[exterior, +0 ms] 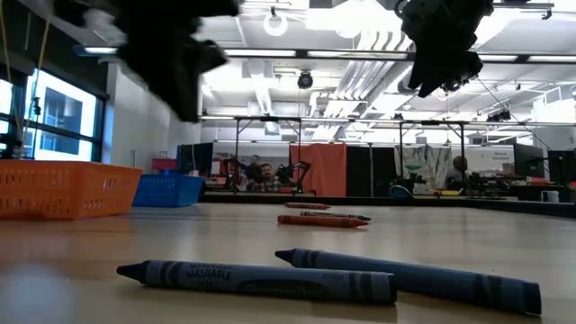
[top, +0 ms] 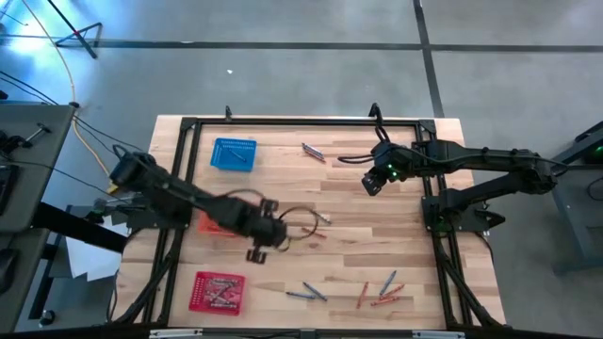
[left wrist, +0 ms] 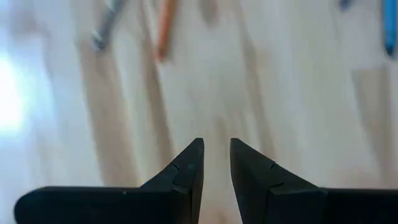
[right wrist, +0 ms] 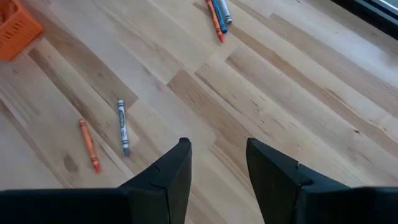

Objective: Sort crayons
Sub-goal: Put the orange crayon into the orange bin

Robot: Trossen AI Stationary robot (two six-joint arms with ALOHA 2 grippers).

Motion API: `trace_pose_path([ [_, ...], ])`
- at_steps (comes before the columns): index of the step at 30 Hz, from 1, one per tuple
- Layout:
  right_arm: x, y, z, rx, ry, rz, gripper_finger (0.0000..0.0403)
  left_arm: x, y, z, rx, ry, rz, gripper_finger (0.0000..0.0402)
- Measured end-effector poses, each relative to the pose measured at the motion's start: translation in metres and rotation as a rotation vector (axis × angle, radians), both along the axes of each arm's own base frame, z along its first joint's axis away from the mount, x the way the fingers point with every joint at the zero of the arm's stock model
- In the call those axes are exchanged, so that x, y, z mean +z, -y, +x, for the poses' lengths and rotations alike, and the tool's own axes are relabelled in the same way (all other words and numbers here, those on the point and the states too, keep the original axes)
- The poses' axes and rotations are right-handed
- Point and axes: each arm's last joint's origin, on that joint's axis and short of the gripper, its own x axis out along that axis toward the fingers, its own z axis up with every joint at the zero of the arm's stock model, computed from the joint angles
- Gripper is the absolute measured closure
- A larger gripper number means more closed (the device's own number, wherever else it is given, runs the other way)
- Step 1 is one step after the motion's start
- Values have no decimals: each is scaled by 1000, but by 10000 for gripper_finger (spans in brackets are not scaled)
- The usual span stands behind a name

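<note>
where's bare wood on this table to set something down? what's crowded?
Free: the middle strip between the blue basket and the right gripper, apart from three crayons at the far edge, and the near strip between the red basket and the grey crayons. Crowded: the near right crayon cluster and around the left gripper.
</note>
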Motion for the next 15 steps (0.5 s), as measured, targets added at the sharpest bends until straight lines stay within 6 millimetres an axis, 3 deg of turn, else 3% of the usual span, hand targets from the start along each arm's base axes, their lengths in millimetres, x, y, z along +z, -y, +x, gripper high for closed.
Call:
trace_pose_path([
  [8, 0, 0, 0, 0, 0, 0, 254, 2, -45, 33, 185, 176, -118, 337],
  [11, 0, 0, 0, 0, -1, 0, 254, -9, -51, 47, 224, 215, -140, 337],
  [15, 0, 0, 0, 9, -7, -4, 254, -38, -52, 63, 191, 197, -115, 337],
])
